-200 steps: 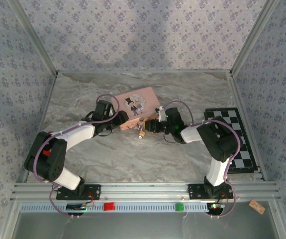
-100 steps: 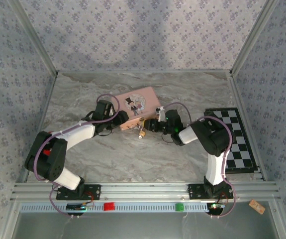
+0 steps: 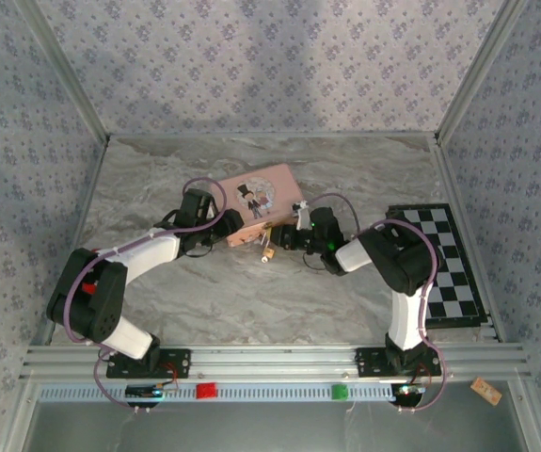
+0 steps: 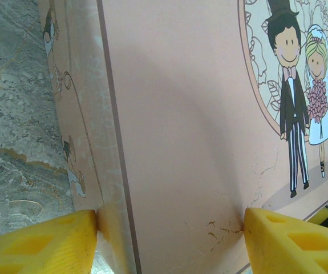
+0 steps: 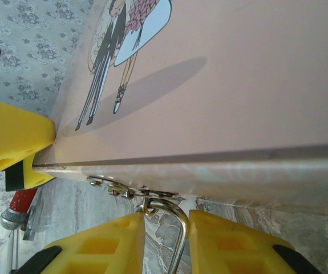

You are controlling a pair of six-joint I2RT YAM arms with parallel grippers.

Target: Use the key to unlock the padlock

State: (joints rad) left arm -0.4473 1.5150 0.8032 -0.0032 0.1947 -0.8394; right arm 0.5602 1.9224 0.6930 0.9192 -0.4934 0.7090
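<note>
Left pincer: clenched on the pink tin. In the left wrist view the two yellow fingers sit wide apart. One presses the tin's side wall and the other presses the lid face near the printed bride and groom. Both are in contact.

Right pincer: nearly closed, with only a narrow gap between its fingers. It is closing around the padlock's silvery shackle, not yet gripping it. The loop stands between the two yellow pads. The top of the loop is hooked through the tin's small metal latch, just under the lid edge. The brass body is hidden below the fingers in the right wrist view. In the top view it is a small gold speck at the tin's near edge, between the two pincers.

Surface: grey marbled tabletop. The tin lies flat near the centre and is skewed to the frame. A black-and-white checkerboard lies flat at the right edge, well apart from the tin.

Room: patterned lilac walls on three sides and an aluminium rail along the near edge. A red button and a green button sit below the rail.

Count: 2 arms, 2 pincers, 1 tin, 1 padlock, 1 checkerboard, 2 buttons.
</note>
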